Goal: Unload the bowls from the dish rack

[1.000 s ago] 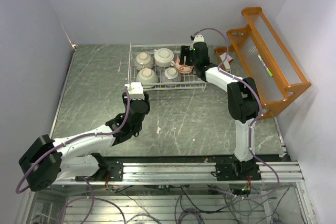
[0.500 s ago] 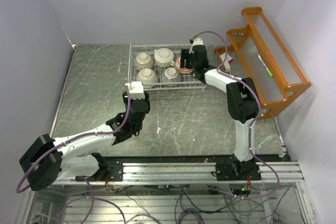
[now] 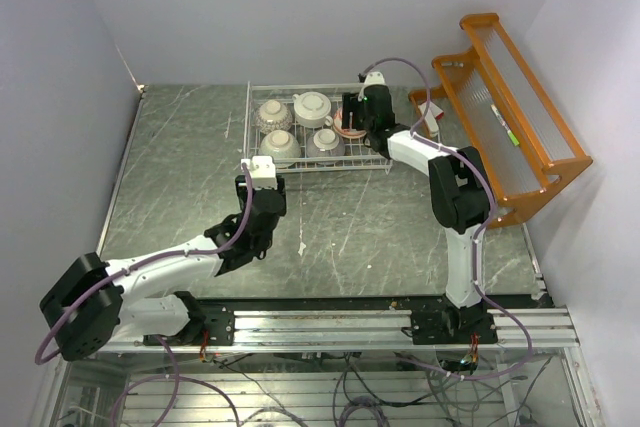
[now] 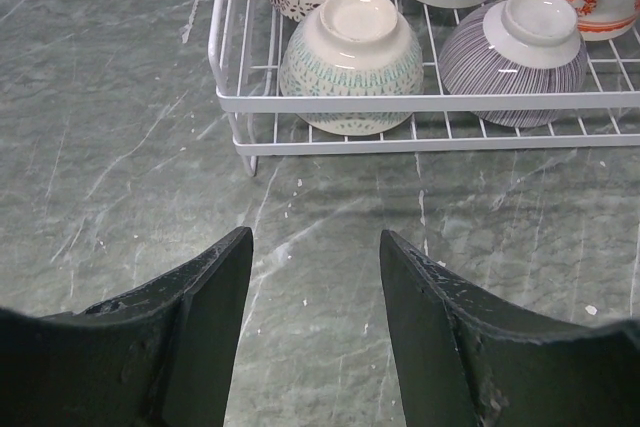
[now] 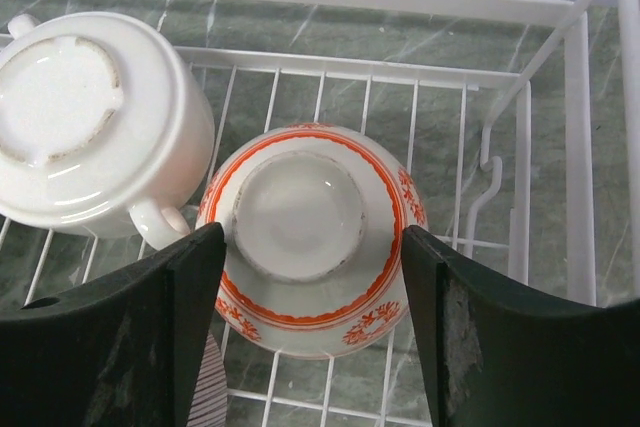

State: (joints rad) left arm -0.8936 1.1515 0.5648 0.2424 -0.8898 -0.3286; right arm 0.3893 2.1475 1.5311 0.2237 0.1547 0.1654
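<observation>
Sitting far back on the table (image 3: pixel 180 167), the dish rack (image 3: pixel 365 155) holds five upturned bowls (image 3: pixel 280 144). Left wrist: left gripper (image 4: pixel 315 242) gapes wide, empty, over bare tabletop before the front rail. Right wrist: right gripper (image 5: pixel 312 237), spread wide, straddles the red-marked bowl (image 5: pixel 300 212) beside the rack's right wall.

no legible text or labels, bowls' undersides seemingly unmarked

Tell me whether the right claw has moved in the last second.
Yes: the right claw has moved slightly down over the dish rack, and still straddles the red-marked bowl.
</observation>
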